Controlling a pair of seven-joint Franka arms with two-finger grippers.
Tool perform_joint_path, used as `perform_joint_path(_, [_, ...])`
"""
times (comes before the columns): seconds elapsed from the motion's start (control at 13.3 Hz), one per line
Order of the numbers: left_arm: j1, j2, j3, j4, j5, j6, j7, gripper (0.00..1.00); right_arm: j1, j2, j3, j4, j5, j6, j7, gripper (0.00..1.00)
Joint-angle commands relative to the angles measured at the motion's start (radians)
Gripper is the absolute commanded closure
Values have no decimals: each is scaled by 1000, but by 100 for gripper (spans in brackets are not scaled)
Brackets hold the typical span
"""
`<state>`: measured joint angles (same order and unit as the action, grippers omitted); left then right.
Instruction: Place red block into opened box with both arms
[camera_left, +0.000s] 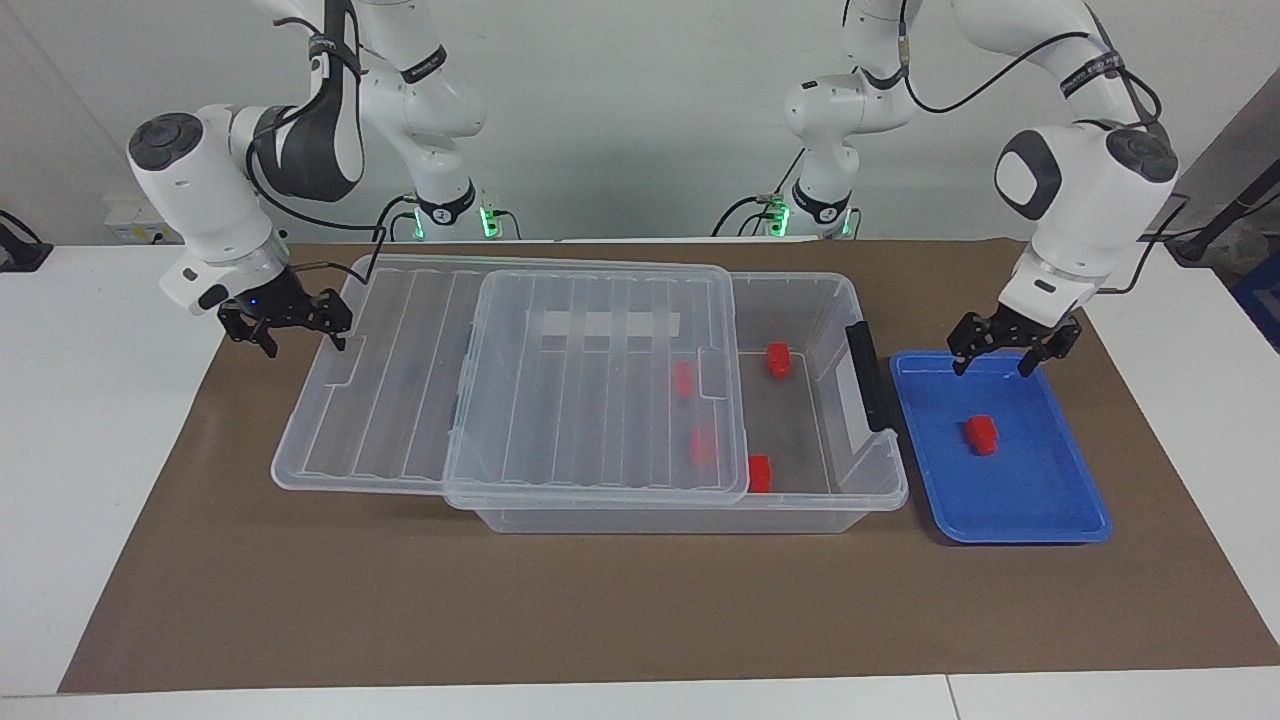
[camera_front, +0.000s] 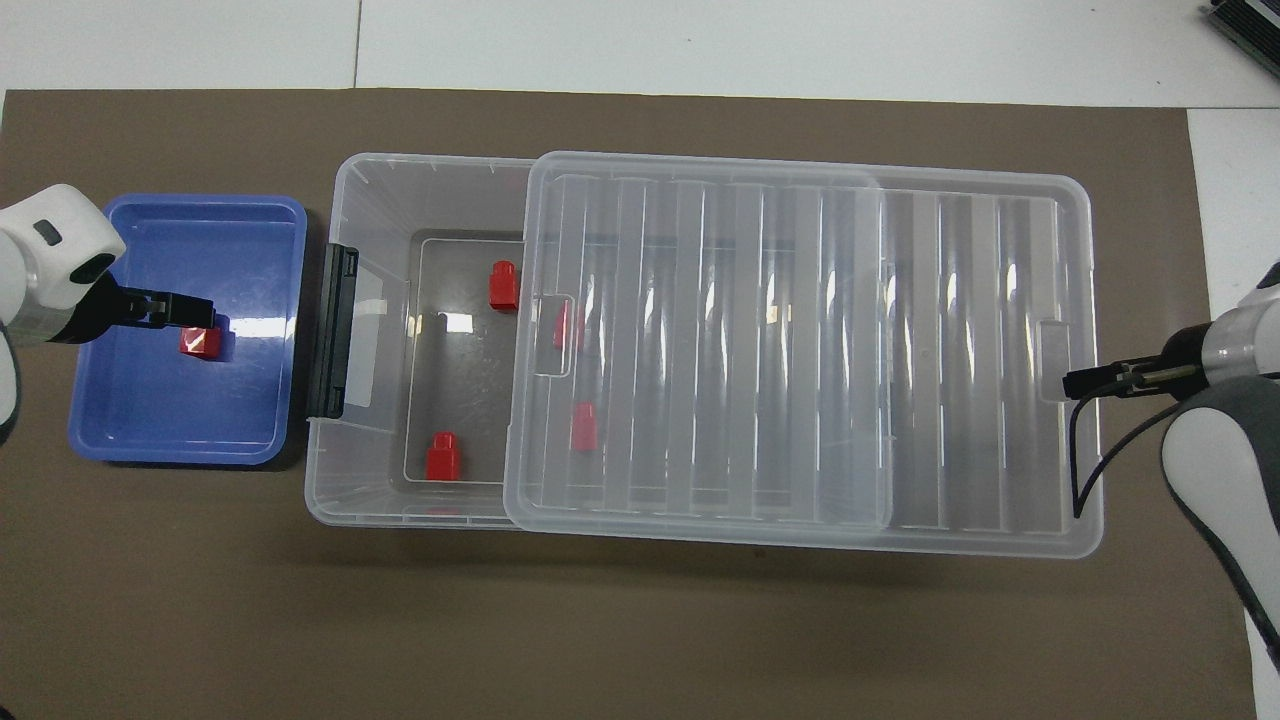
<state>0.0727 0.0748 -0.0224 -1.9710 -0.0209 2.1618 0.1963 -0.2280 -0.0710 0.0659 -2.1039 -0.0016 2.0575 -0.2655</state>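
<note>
One red block (camera_left: 981, 433) (camera_front: 200, 342) lies in the blue tray (camera_left: 1040, 525) (camera_front: 190, 445). My left gripper (camera_left: 992, 362) (camera_front: 195, 310) hangs open high over the tray, well above that block and not touching it. The clear box (camera_left: 870, 480) (camera_front: 350, 200) has its ribbed lid (camera_left: 600, 400) (camera_front: 800, 340) slid toward the right arm's end, so the part next to the tray is uncovered. Several more red blocks (camera_left: 778, 360) (camera_front: 443, 457) lie inside the box. My right gripper (camera_left: 305, 345) (camera_front: 1080, 381) is open at the lid's end rim, one fingertip against it.
A black clip (camera_left: 866, 375) (camera_front: 333, 330) stands on the box's end wall beside the tray. Everything rests on a brown mat (camera_left: 300, 600) with white table around it. The slid lid overhangs the box toward the right arm's end.
</note>
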Motion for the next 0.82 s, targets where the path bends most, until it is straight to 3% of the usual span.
perform_joint_path(0.0, [25, 29, -4, -31, 3, 65, 51, 0, -37, -21, 5, -21, 0, 6, -60, 0])
perform_joint_path(0.75, [94, 218, -4, -29, -1, 249, 107, 0, -85, -7, 5, -16, -5, 10, -60, 0])
